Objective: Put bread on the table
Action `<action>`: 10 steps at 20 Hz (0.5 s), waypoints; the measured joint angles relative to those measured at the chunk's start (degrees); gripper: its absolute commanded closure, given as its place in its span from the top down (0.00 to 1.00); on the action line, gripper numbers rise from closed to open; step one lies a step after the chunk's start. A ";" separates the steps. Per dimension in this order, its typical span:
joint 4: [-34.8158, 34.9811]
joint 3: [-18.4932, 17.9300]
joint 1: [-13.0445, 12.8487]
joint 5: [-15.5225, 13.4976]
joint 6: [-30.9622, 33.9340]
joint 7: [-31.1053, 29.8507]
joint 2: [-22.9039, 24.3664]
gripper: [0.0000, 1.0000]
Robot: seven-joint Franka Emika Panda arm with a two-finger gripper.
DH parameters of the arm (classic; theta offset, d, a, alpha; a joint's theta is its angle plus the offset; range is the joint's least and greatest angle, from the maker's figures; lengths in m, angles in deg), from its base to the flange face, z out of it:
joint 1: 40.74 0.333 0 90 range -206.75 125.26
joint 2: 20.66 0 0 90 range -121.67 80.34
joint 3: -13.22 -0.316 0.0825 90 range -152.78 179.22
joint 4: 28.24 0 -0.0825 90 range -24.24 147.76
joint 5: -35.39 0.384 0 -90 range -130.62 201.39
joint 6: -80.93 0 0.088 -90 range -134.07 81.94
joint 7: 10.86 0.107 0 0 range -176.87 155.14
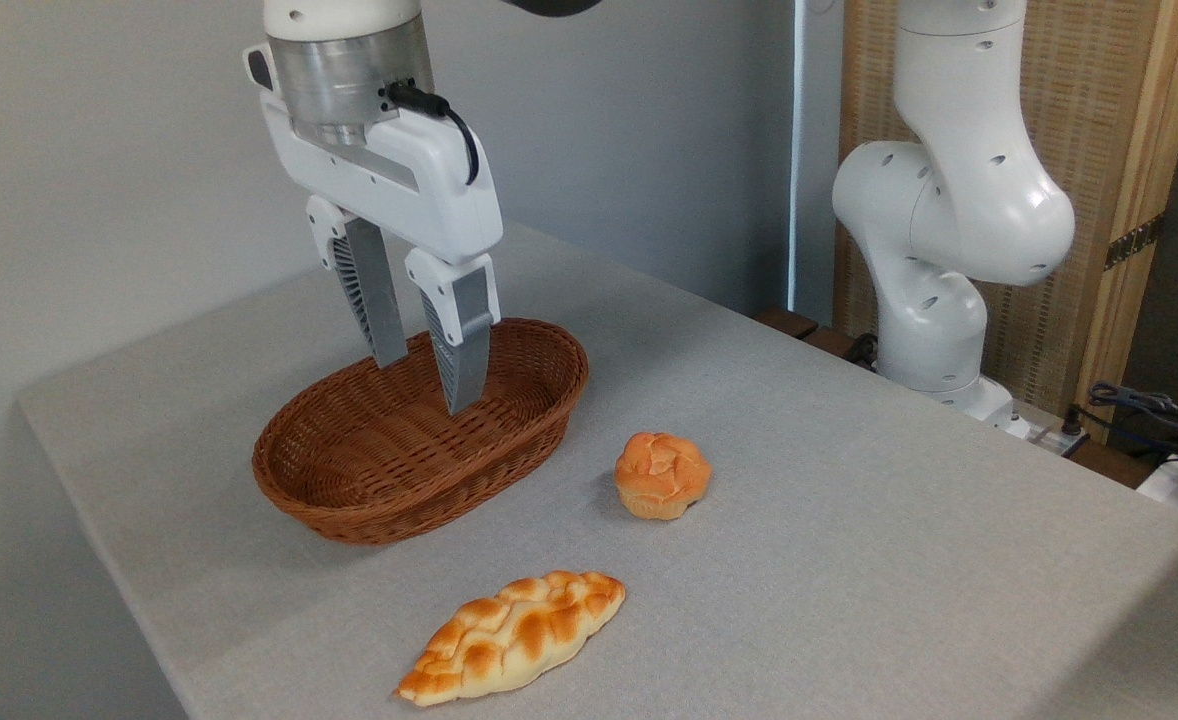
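One bun (pixel 661 474) sits on the grey table (pixel 849 560), just right of one wicker basket (pixel 419 440). One braided loaf (pixel 512 636) lies nearer the front. The single gripper (pixel 425 385) hangs over the basket, fingers wide apart, holding nothing.

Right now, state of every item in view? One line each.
gripper: jaws open, empty, hanging over the basket.
bread: upright on the table, right of the basket, untouched.
braided loaf: lying flat on the table near the front edge, apart from the rest.
basket: upright on the table, nothing inside.
table: carries the basket and both bakes.
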 measured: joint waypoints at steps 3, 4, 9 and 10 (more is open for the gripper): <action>0.78 -0.08 0.03 0.02 0.00 1.44 0.15 1.00; 0.90 -0.38 0.04 0.02 0.00 2.83 0.22 1.00; 1.28 -1.86 0.06 0.02 0.02 4.79 1.03 1.00; 1.29 -1.85 0.03 0.02 0.02 4.37 1.07 1.00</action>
